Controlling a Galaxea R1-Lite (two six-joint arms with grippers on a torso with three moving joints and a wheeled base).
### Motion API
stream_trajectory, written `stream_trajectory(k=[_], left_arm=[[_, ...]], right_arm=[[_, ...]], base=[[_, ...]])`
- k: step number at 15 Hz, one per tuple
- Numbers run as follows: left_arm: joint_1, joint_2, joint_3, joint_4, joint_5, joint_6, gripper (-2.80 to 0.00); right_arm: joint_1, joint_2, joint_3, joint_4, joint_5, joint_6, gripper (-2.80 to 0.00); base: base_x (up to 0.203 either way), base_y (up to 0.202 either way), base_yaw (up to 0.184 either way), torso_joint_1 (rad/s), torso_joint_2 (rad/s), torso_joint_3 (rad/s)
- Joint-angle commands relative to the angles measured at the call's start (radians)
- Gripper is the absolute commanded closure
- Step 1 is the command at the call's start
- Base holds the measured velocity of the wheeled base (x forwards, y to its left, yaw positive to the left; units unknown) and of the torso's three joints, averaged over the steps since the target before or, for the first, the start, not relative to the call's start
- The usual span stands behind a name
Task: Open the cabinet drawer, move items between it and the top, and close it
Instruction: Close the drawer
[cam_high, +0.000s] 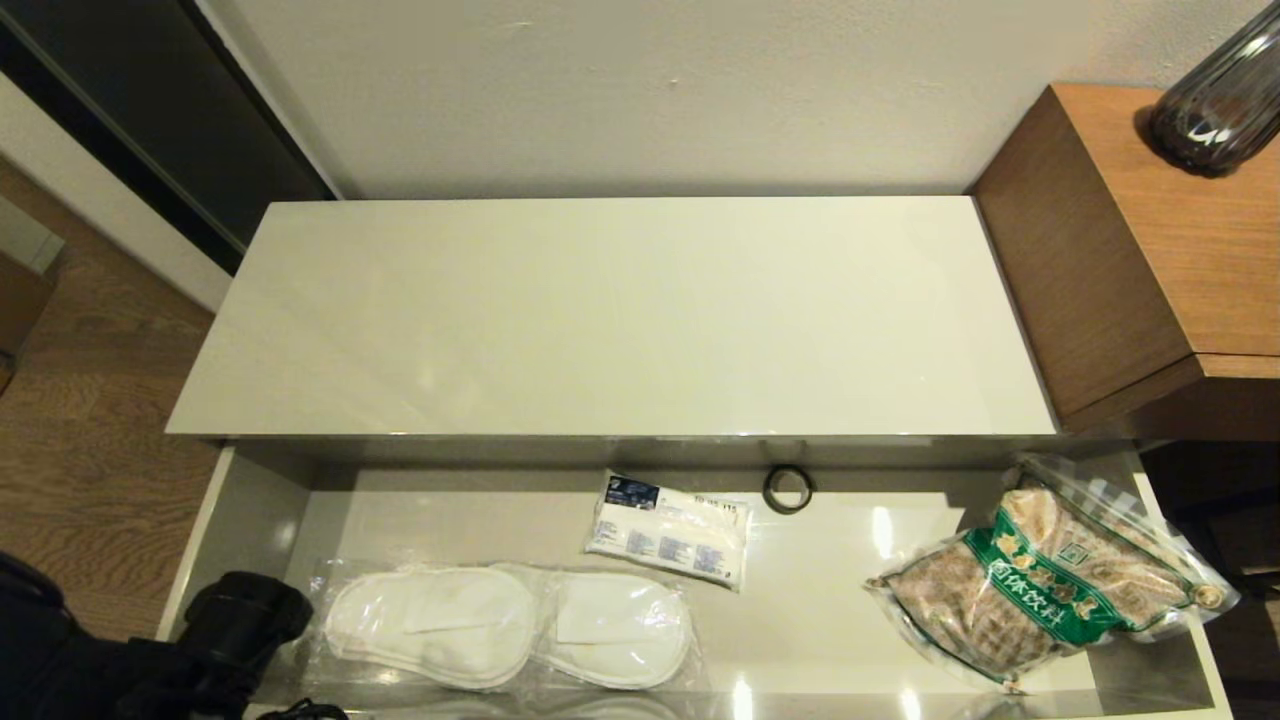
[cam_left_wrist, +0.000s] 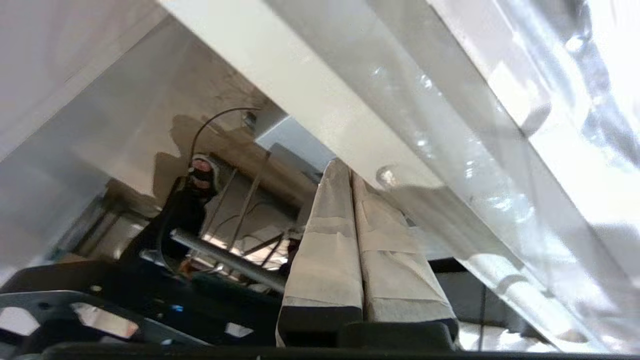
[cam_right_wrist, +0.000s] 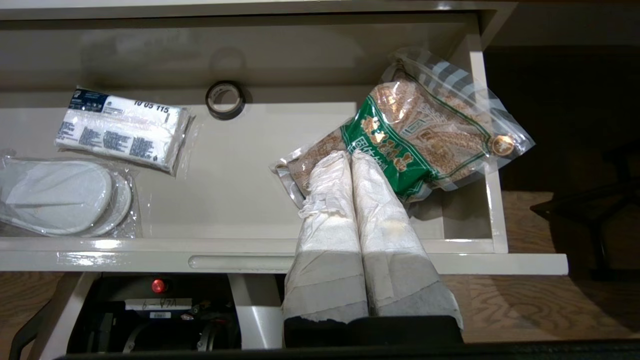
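The cabinet drawer stands pulled open below the bare cream-white top. Inside, the slipper pair in clear plastic lies at the front left. The bag of brown grain with a green label leans in the right end. My left arm reaches into the drawer's front left corner beside the slippers; the left gripper is shut and empty, its tips at a cream-white drawer edge. My right gripper is shut and empty, hanging in front of the drawer, tips short of the grain bag.
A small white packet with blue print and a small black ring lie at the drawer's back middle. A brown wood-grain cube with a dark ribbed vase adjoins the top on the right. A wall stands behind.
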Motion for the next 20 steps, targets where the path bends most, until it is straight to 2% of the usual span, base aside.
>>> stream_trajectory(k=[1,4,9,13,17,20], left_arm=[[0.0,0.007,-0.02,-0.04,0.005,-0.05,0.0],[0.0,0.01,-0.069,-0.08,0.02,-0.108,0.0],[0.001,0.031,-0.192,-0.082,0.036,-0.116,0.0],[0.011,0.076,-0.346,-0.065,0.084,-0.116,0.0],[0.025,0.101,-0.629,0.046,0.129,-0.125,0.0],[0.052,0.122,-0.856,0.197,0.134,-0.142,0.0]], right_arm=[[0.0,0.001,0.0,0.001,0.001,-0.002,0.0],[0.0,0.001,0.0,0.001,0.001,-0.001,0.0],[0.0,0.001,0.0,0.001,0.001,-0.001,0.0],[0.0,0.001,0.0,0.001,0.001,-0.001,0.0],[0.0,0.001,0.0,0.001,0.001,-0.001,0.0],[0.0,0.001,0.0,0.001,0.001,-0.001,0.0]], base=[[0.0,0.0,0.0,0.0,0.0,0.0],[0.0,0.0,0.0,0.0,0.0,0.0],[0.0,0.0,0.0,0.0,0.0,0.0],[0.0,0.0,0.0,0.0,0.0,0.0],[0.0,0.0,0.0,0.0,0.0,0.0],[0.0,0.0,0.0,0.0,0.0,0.0]])
